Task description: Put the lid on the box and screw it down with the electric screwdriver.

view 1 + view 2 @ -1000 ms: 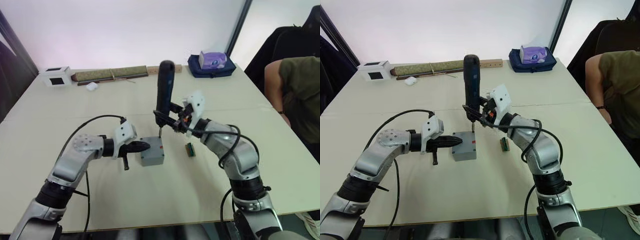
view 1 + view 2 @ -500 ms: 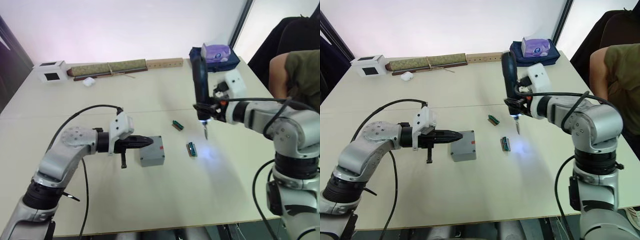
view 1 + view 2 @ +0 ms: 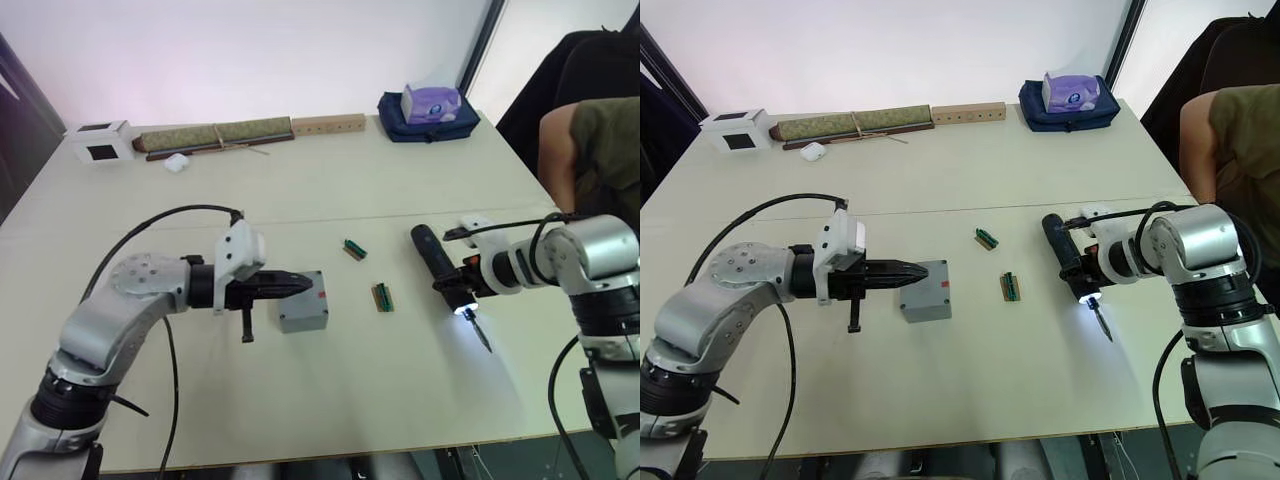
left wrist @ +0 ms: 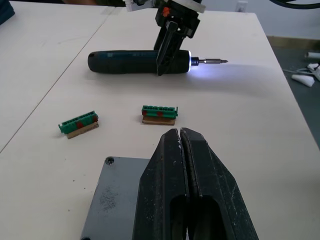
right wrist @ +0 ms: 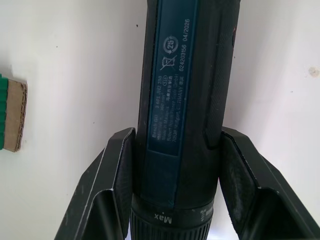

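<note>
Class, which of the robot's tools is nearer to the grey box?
Left. The left tool hovers over the box; the right tool holds the screwdriver farther off.

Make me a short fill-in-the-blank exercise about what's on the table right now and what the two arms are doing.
1. The right gripper grips the electric screwdriver, which lies ____ on the table.
2. The left gripper, fingers closed, hovers above the ____ of the box.
3. ____ small green connector blocks lie between box and screwdriver.
4. A ____ tissue pack sits on the blue bag.

Missing words: flat; lid; two; purple
</note>
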You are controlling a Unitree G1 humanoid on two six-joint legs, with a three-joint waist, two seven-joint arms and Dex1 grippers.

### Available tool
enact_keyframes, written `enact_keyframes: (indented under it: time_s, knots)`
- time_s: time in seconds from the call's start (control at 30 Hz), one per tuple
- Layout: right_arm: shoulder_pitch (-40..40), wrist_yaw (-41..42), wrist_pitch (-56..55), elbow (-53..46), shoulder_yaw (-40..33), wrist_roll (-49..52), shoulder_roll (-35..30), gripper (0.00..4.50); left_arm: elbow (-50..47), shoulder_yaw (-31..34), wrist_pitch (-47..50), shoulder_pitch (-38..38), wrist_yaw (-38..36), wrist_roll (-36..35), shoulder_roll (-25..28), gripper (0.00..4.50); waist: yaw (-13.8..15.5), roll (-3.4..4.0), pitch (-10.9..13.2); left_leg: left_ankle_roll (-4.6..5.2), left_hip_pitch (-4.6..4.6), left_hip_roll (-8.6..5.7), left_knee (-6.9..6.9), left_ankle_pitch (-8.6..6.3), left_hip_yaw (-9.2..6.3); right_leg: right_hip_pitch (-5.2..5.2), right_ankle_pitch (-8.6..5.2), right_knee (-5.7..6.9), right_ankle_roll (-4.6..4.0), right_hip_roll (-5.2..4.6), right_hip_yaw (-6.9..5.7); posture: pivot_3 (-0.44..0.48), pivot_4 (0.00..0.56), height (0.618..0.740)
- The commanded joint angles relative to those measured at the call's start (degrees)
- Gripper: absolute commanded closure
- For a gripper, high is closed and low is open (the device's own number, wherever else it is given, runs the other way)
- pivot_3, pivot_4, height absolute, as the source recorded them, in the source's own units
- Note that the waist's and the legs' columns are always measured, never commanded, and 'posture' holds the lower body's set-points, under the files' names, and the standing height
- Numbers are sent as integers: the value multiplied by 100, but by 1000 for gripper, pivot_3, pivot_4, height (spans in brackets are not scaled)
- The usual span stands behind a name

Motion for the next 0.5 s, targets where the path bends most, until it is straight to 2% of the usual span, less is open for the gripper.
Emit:
enact_keyframes:
  time_s: [0.03,0.07,0.23,0.27,0.37,0.47,0.5]
  knots:
    - [-126,90,-151,287,174,-181,-4,2152,-225,174,62,-52,72,-179,87,4500,-8,-1,-1,0,2,0,2,0,1,3,2,0,3,0,1,0,150,740]
    - [-132,136,-231,300,233,-218,-44,1656,-225,166,72,-57,95,-190,96,4500,-6,-2,-1,0,3,0,4,0,2,5,2,-1,3,0,1,0,150,740]
    - [-213,317,-537,224,252,-316,-215,79,-194,127,79,-43,141,-178,157,4500,-3,-2,-1,0,2,1,43,0,-2,23,3,2,5,4,1,0,150,740]
    - [-246,363,-605,182,226,-328,-273,32,-183,124,82,-43,143,-176,174,4500,2,-2,-1,0,2,1,47,0,0,24,4,1,6,2,2,0,150,740]
    - [-140,1010,-1495,-560,260,-402,-1037,32,-187,222,160,-20,145,-129,401,4500,43,10,13,0,-5,-5,55,0,3,22,6,1,9,-5,4,0,150,740]
    - [132,1792,-2427,-1314,-151,-153,-1468,32,-100,554,200,158,126,-214,665,4500,20,17,26,1,-11,-5,54,-1,4,15,5,-2,17,-7,4,0,150,740]
    - [352,2341,-2740,-1567,-572,173,-1635,32,-93,682,235,322,114,-188,812,4500,-6,14,27,6,-9,-1,54,-3,2,15,4,-1,17,-2,3,0,150,740]
